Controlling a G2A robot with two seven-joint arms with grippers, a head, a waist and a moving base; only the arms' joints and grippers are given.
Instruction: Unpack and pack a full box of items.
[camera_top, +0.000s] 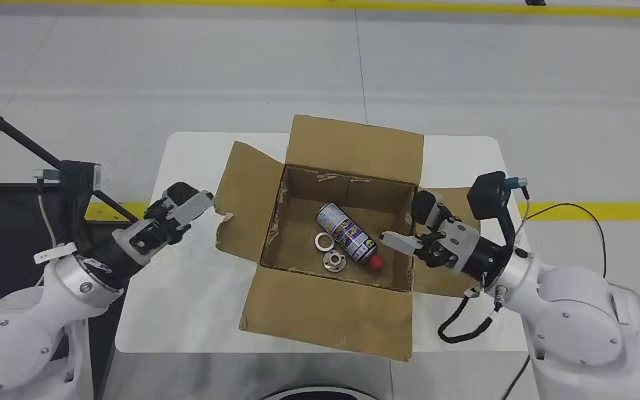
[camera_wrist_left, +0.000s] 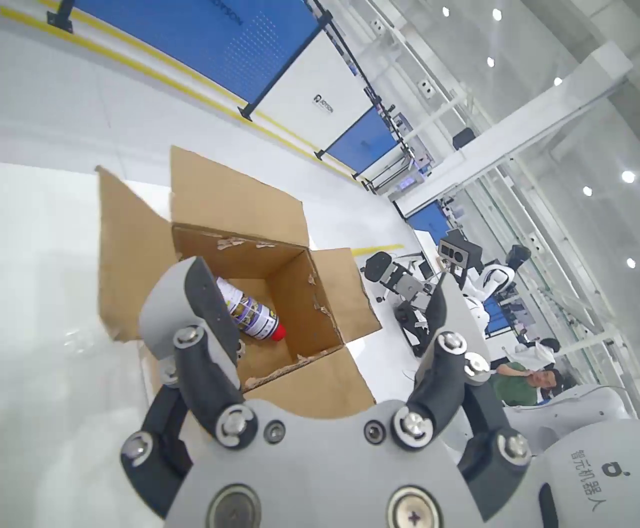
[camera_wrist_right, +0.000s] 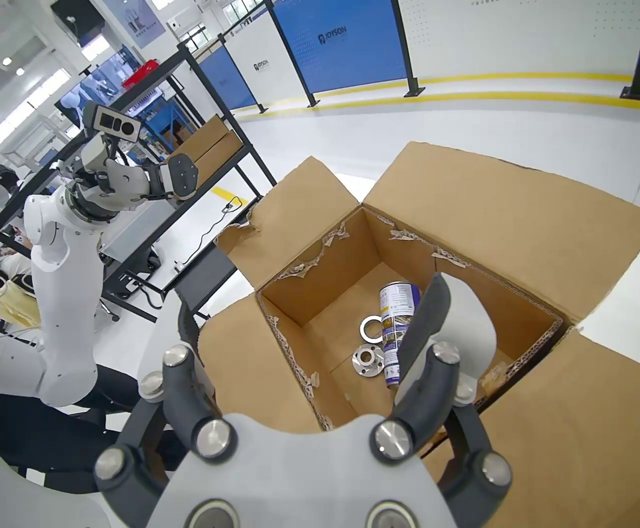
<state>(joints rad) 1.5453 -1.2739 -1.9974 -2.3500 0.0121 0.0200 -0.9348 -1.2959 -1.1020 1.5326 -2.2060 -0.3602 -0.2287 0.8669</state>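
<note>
Lying in box, spray can near right claw.

A white table stands on a pale grey floor. Beyond the table, yellow lines cross the floor in front of blue-and-white partition panels. Off the table's left side stands a black metal rack, apparently holding cardboard boxes. High above the table, round ceiling lights shine among white beams.
</note>
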